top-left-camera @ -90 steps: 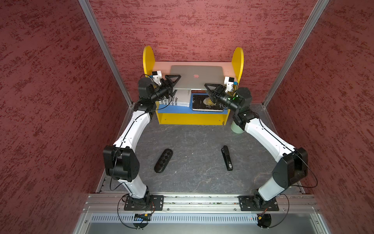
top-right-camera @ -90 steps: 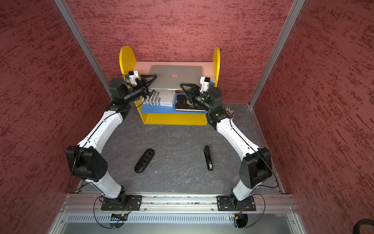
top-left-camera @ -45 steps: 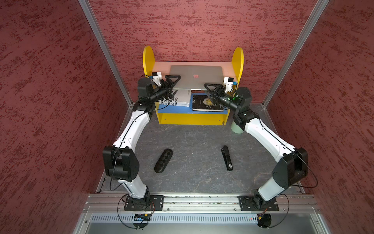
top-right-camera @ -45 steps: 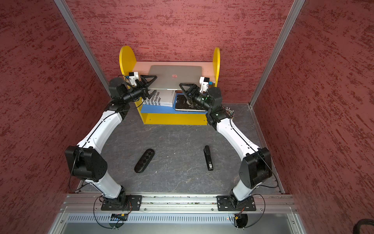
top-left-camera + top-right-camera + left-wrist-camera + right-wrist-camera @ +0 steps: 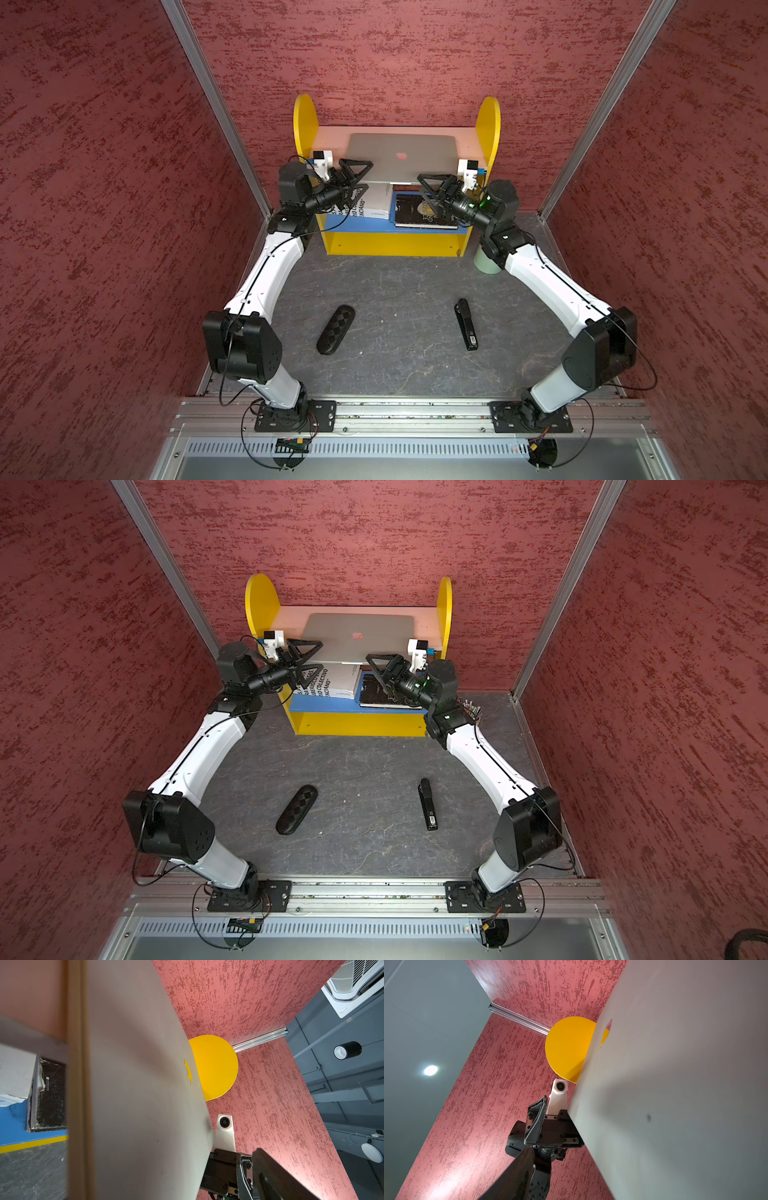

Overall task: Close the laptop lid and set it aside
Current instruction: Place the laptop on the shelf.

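Note:
The silver laptop (image 5: 401,156) (image 5: 357,636) lies shut, logo up, on the pink top board of the yellow shelf (image 5: 482,137). My left gripper (image 5: 359,176) (image 5: 309,658) stands open at the laptop's left front corner, one finger above the laptop lid (image 5: 135,1084) and the other below the board. My right gripper (image 5: 428,190) (image 5: 376,669) stands open at the right front corner in the same way. In each wrist view a dark finger (image 5: 274,1178) (image 5: 517,1172) hangs clear of the lid (image 5: 675,1084). Neither gripper holds anything.
A white book (image 5: 372,203) and a black book (image 5: 422,212) lie on the blue lower shelf under the grippers. On the grey table are a black oval case (image 5: 336,329) and a black stapler-like bar (image 5: 466,324). A pale green cup (image 5: 484,264) stands behind the right arm. Red walls close in.
The jaws of both grippers have spread wider at the laptop's front corners. The arms and the laptop have hardly moved.

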